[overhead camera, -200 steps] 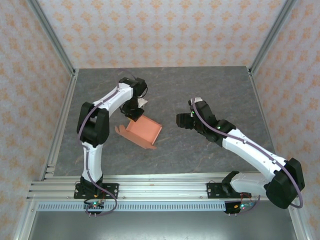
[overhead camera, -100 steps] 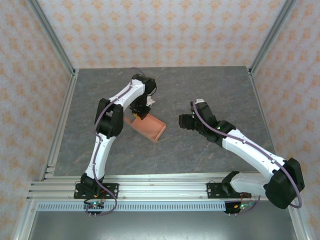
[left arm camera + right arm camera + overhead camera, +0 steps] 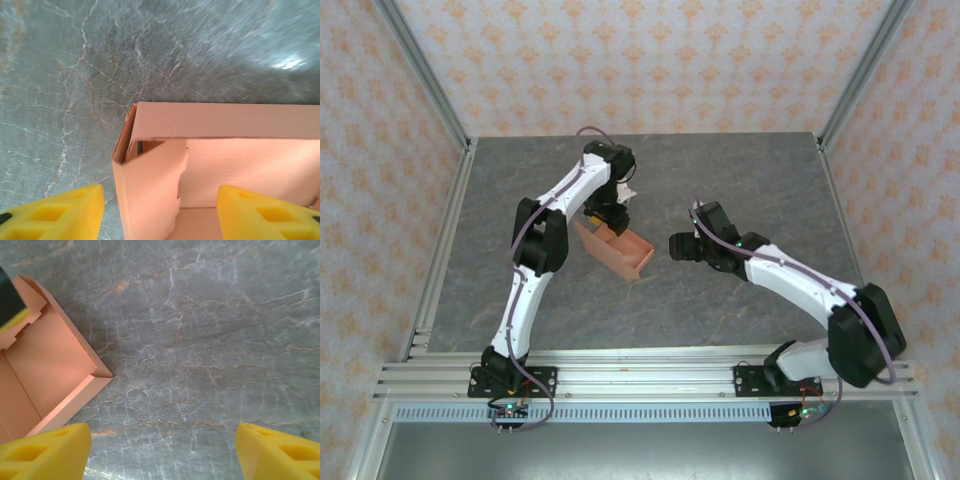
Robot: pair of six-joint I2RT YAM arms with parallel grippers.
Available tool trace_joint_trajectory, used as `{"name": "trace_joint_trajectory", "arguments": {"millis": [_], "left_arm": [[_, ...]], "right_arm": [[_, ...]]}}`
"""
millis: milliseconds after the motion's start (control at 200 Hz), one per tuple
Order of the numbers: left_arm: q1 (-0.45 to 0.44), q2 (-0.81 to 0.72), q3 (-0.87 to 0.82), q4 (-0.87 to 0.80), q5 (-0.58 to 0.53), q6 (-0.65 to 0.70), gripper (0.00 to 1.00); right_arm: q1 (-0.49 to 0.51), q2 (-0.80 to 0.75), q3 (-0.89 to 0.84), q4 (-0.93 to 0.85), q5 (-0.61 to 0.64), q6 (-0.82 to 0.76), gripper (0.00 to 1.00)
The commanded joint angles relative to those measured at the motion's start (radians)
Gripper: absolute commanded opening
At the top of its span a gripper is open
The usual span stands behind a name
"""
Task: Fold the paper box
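Folding looks partway done: paper box (image 3: 618, 248) sits mid-bench (image 3: 750, 180), walls up, end flap (image 3: 152, 190) only half tucked. Left gripper (image 3: 160, 215) jaws spread, straddling that end wall, pinching nothing. Right gripper (image 3: 160, 450) jaws spread, hovering beside box corner. Next, I guess: press flap home, right arm bracing.

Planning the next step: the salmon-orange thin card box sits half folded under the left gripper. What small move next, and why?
Probably lower the left gripper and pinch the salmon-orange card box by its side wall: the open fingers straddle it, and its notched inner flap gapes at the corner.
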Motion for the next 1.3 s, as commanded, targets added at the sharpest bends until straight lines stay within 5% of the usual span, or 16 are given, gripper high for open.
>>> {"name": "trace_joint_trajectory", "arguments": {"millis": [0,210,445,611,931,1296], "left_arm": [[-0.003,-0.17,0.011,0.062,0.045,-0.003,0.63],[0.071,-0.479,-0.201,0.368,-0.009,-0.209,0.61],[0.214,-0.975,-0.805,0.703,-0.239,-0.53,0.58],[0.235,-1.152,-1.149,0.781,-0.305,-0.654,0.51],[0.179,-1.21,-1.627,1.132,-0.023,-0.915,0.32],[0.087,-0.952,-1.65,1.46,0.05,-1.021,0.23]], "right_arm": [[-0.007,0.117,0.095,0.049,-0.122,-0.006,0.74],[-0.02,0.292,0.221,0.048,-0.153,0.003,0.67],[-0.02,0.377,0.309,-0.03,-0.076,-0.039,0.63],[-0.022,0.449,0.396,-0.083,-0.103,-0.05,0.62],[-0.022,0.531,0.487,-0.19,-0.053,-0.093,0.55],[-0.011,0.562,0.49,-0.21,-0.047,-0.104,0.5]]}}
